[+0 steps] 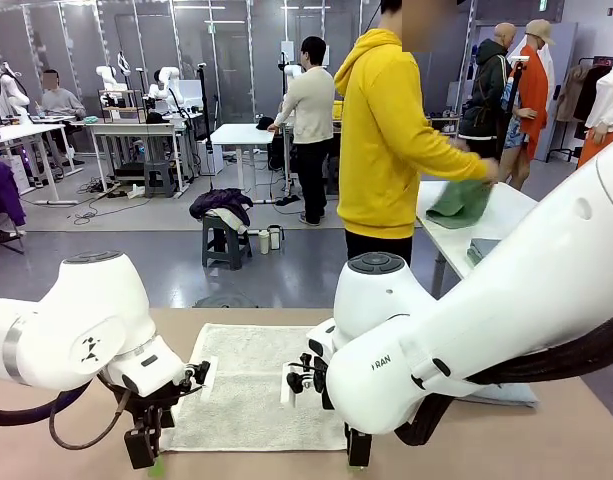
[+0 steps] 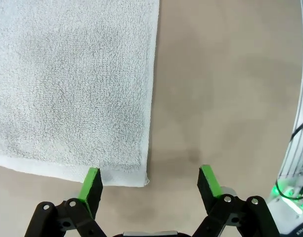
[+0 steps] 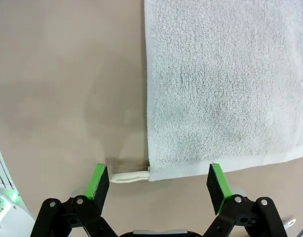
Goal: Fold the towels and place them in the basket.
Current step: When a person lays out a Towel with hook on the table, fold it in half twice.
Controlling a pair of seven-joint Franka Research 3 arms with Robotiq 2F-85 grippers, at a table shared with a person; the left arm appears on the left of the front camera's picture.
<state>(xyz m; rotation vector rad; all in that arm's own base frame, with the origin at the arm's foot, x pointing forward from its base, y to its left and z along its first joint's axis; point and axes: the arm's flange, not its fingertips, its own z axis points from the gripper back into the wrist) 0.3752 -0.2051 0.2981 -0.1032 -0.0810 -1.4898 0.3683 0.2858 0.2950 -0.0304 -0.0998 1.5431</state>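
Observation:
A cream-white towel [image 1: 251, 385] lies spread flat on the tan table between my two arms. My left gripper [image 1: 146, 460] stands open low over its near left corner. In the left wrist view that towel [image 2: 72, 84] has its corner lying between the spread fingers of the gripper [image 2: 150, 185]. My right gripper [image 1: 356, 458] is open at the near right corner. The right wrist view has the towel [image 3: 220, 84] and its small white tag [image 3: 129, 176] between the fingers of the gripper [image 3: 157, 182]. A pale grey-blue towel [image 1: 506, 393] peeks out under my right arm. The basket is out of view.
Bare tan table [image 2: 230, 89] lies beside the towel on either side. A person in a yellow hoodie [image 1: 386, 140] stands beyond the far edge, turned away, with a green cloth [image 1: 461, 200] on a white table behind.

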